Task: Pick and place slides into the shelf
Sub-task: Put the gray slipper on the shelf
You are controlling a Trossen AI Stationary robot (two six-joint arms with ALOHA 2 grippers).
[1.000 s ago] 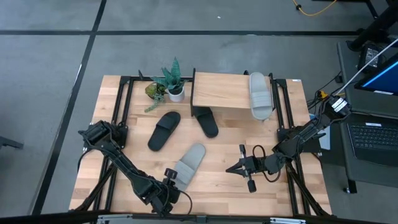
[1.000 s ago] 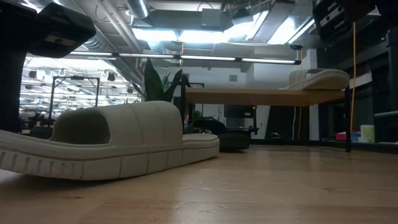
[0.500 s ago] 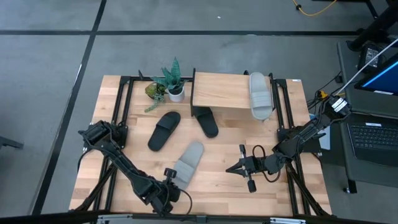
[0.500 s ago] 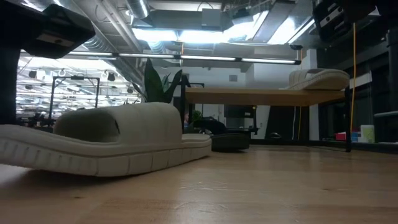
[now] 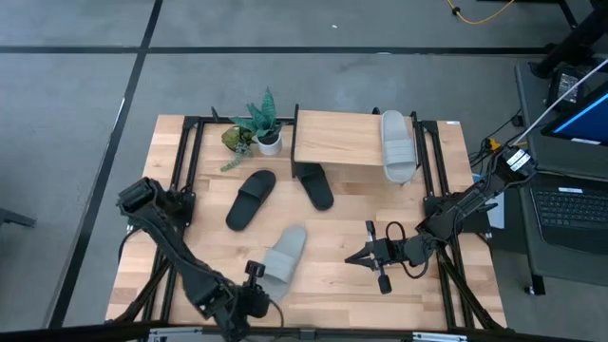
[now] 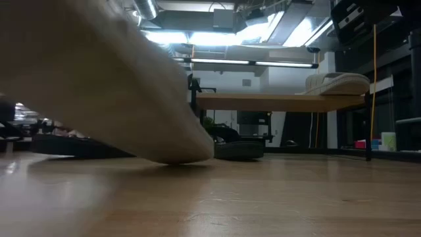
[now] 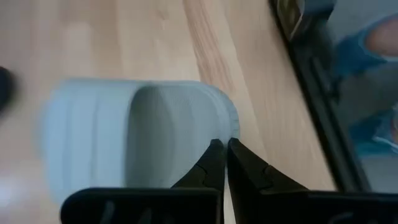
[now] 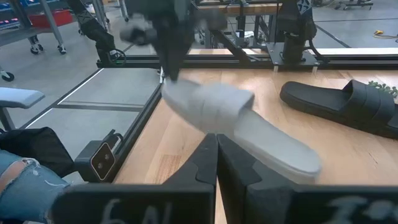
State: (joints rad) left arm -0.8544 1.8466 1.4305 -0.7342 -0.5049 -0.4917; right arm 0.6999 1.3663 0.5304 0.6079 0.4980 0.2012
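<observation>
Now, who does what:
Left gripper [image 5: 249, 275]: low in the high view, just left of the middle. Its fingers are pinched tight on the toe end of the grey slide, because that thin edge is easy to grab.
Grey slide in the grip [image 5: 285, 255]: lower middle of the high view. The toe is tipped up and the heel touches the table [image 5: 332, 285], I think so it can be carried instead of dragged. It fills the upper left of the low view.
Right gripper [image 5: 359, 256]: lower right of the middle in the high view, fingers together on nothing. It waits off to the side, away from the slide.
Shelf [image 5: 332, 141]: top middle of the high view. Its flat wood board is where the slides go.
Other grey slide [image 5: 397, 144]: lying on the right end of the shelf board, leaving room beside it.
Black slides: one [image 5: 251, 198] lies on the table left of the middle; the other [image 5: 316, 186] sits by the shelf, its far end tucked under the board.
Plant [image 5: 262, 122]: upper left of the shelf, just beside it, so the arm must steer around it.
Next, I guess: lift the grey slide higher, then take it to the bare part of the shelf.
</observation>
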